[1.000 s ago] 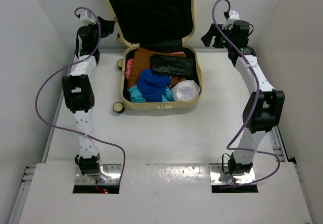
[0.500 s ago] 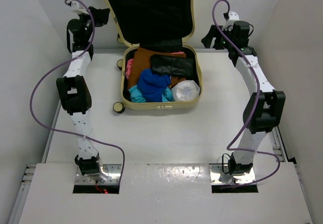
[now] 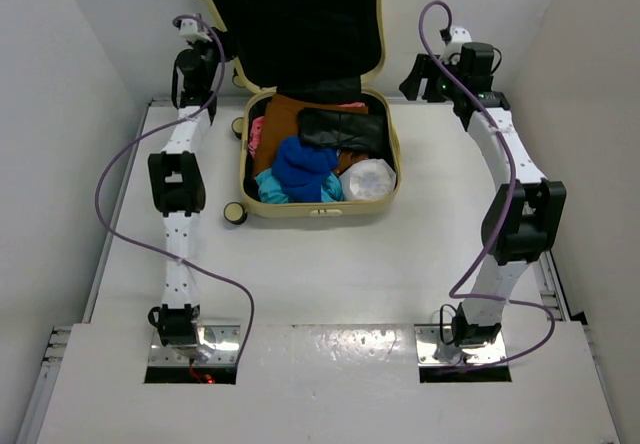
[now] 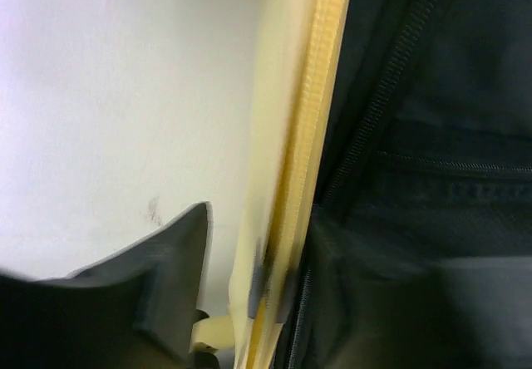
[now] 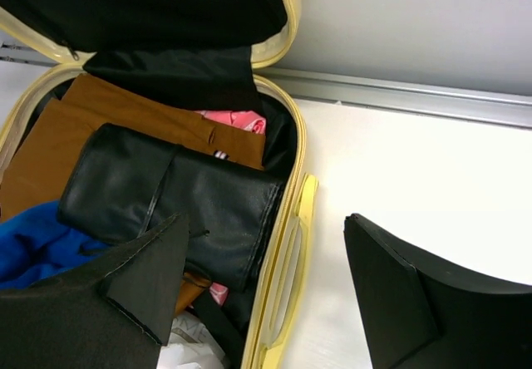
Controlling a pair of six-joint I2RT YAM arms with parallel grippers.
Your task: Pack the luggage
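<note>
Luggage (image 3: 300, 212) lies open on table (image 3: 320, 264), between the two grippers, lid (image 4: 287, 136) propped upright at the back. At lid's left edge, left gripper (image 3: 218, 59) has jaws apart with the zip rim running between them. Visible finger (image 4: 166, 277) sits just outside the rim, not touching; other finger is lost against the dark lining. My read: lining up a pinch on the rim to swing lid down

Just right of shell (image 5: 295, 161), right gripper (image 5: 264, 219) has jaws wide apart, nothing in them, with the right wall below and between the fingers. Probably waiting there to brace shell or take lid's other edge

Shell looks full:
- brown garment (image 5: 125, 115) at the back
- pouch (image 5: 166, 194) on top of it, by the right gripper's left finger
- pink cloth (image 5: 237, 121) poking out behind pouch
- blue garment (image 3: 300, 164) further forward, teal cloth (image 3: 272, 192) under it
- white bundle (image 3: 367, 179) at the front right

Judging by the fill, closing is what's left. Pouch rides high and could foul lid
</note>
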